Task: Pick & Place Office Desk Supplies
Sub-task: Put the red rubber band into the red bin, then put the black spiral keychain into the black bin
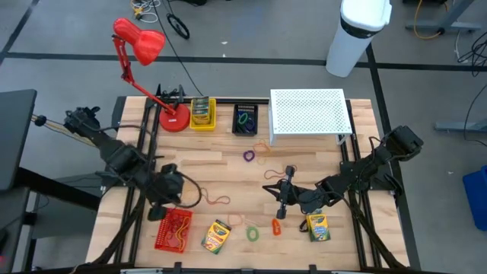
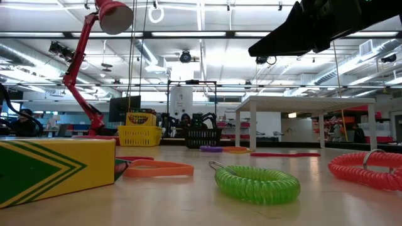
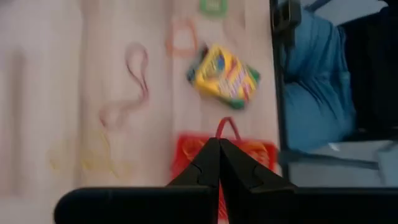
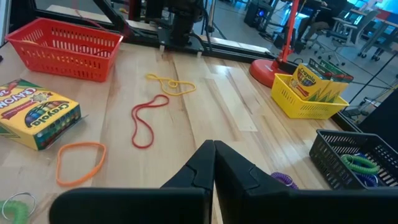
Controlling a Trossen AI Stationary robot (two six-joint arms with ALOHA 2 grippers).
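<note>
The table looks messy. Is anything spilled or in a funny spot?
Nothing is spilled or broken. Rubber bands, a green coil and two crayon boxes lie scattered on the wood, outside the red basket, yellow basket and black basket.

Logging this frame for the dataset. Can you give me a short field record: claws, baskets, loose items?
left claw: shut, holding a red rubber band, above the table near the red basket
right claw: shut, empty, over the table's middle
yellow basket: holds a crayon box, beside the lamp base
black basket: holds a green coil
loose crayon boxes: one beside the red basket, one by the right arm
other loose items: green coil, purple coil, red rubber band
</note>
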